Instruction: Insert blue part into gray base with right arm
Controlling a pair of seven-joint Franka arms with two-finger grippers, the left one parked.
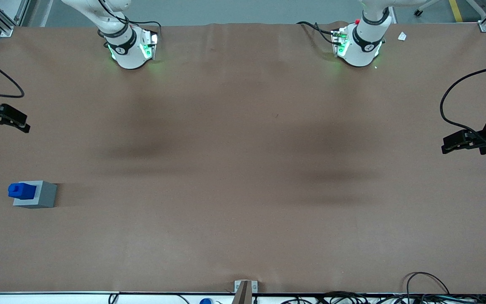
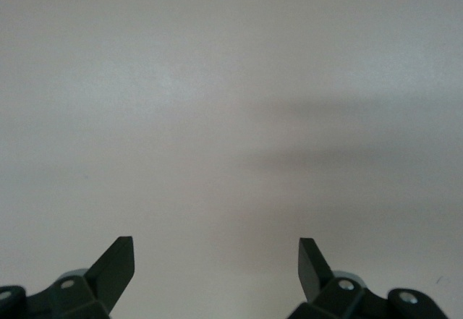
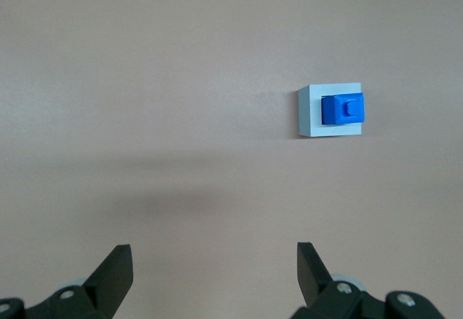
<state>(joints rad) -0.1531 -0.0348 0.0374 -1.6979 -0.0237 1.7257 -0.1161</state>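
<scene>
The gray base (image 1: 44, 195) rests on the brown table near the working arm's end, and the blue part (image 1: 20, 190) sits in its opening, stub outward. The right wrist view looks down on the same pair: the blue part (image 3: 343, 109) is seated in the gray base (image 3: 309, 113). My right gripper (image 1: 24, 124) hovers above the table, farther from the front camera than the base and well apart from it. It is open, with bare table between its fingertips (image 3: 215, 252).
Both arm bases (image 1: 130, 48) stand along the table's edge farthest from the front camera. A small white scrap (image 1: 402, 36) lies near the parked arm's base. Cables (image 1: 428, 291) and a metal bracket (image 1: 245, 288) line the edge nearest the camera.
</scene>
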